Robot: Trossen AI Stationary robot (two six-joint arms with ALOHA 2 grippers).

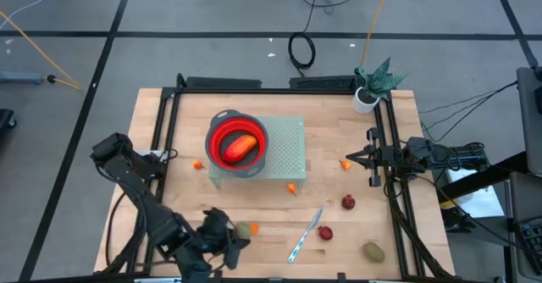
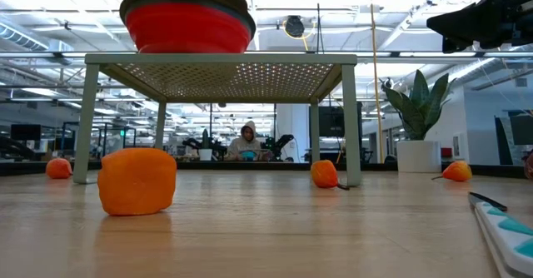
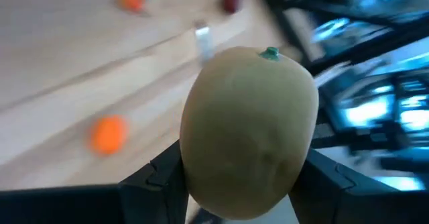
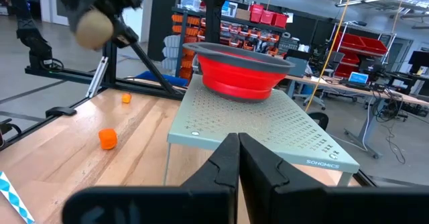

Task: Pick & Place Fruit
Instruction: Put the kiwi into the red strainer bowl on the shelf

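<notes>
My left gripper [image 1: 235, 235] is near the table's front edge, left of the middle, shut on a pale olive, oval fruit [image 3: 248, 130] with a small green stem tip. In the right wrist view this fruit [image 4: 94, 24] hangs high above the wood. A red bowl [image 1: 237, 143] stands on a pale green perforated stand [image 1: 284, 152] and holds an orange-red fruit [image 1: 240, 147]. Loose fruits lie on the table: a small orange one [image 1: 255, 229], two dark red ones [image 1: 349, 202] [image 1: 326, 232] and an olive-brown one [image 1: 373, 251]. My right gripper [image 4: 238, 150] waits shut at the right edge. My left gripper pinches the olive fruit by its two opposite sides [image 3: 191, 150] between its two fingers [image 3: 157, 177]. The stem end [image 3: 269, 52] points away from the gripper. The fruit is lifted clear of the table.
A silver-and-blue knife [image 1: 305, 236] lies right of my left gripper. Small orange pieces [image 1: 197, 165] [image 1: 292, 189] [image 1: 345, 163] lie around the stand. A potted plant [image 1: 373, 84] stands at the far right corner. Black rails [image 1: 165, 130] run along the table's sides.
</notes>
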